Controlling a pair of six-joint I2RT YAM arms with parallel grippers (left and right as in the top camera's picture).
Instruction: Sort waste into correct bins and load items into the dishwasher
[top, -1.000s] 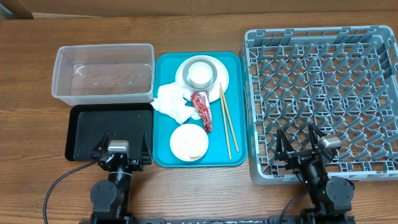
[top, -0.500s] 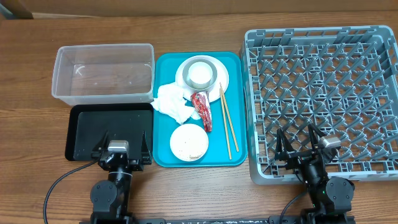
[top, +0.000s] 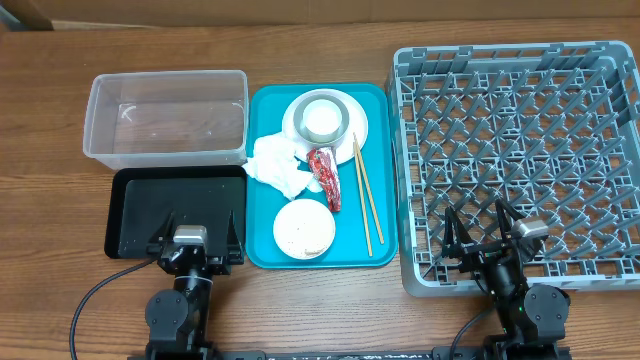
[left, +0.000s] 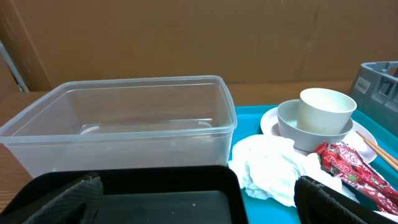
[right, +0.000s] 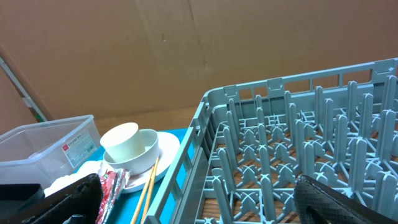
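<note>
Black tray (top: 130, 215) sits nearest, on the left, and the left gripper (top: 197, 232) hangs over its near edge. Jaws spread as wide as they go, nothing between them. The tray looks bare.

Right gripper (top: 478, 228) is at the near left corner of the grey rack (top: 510, 52), over its front rows of pegs. Jaws also fully spread, holding nothing. No dishes are in the rack.

Between the two arms lies the teal tray (top: 380, 110) with all the task stuff, apart from both grippers. At its near end is a white bowl (top: 303, 228), inside speckled with what look like small grains, just right of the black tray's corner.

Further back is the crumpled tissue (top: 280, 165) at the teal tray's left edge. The red wrapper (top: 326, 178) is touching it on the right. The chopsticks (top: 363, 195) lie lengthwise along the right side, side by side, far tips reaching the plate (top: 360, 128).

The plate is at the far end of the teal tray. A second bowl (left: 292, 127) stands on it with a small cup (left: 324, 111) upright inside the bowl.

The clear tub (top: 165, 76) is beyond the black tray, touching or nearly touching it, left of the teal tray, nothing inside. From the left wrist view the tub fills the middle, with the tissue and wrapper off to the right of the fingers.
</note>
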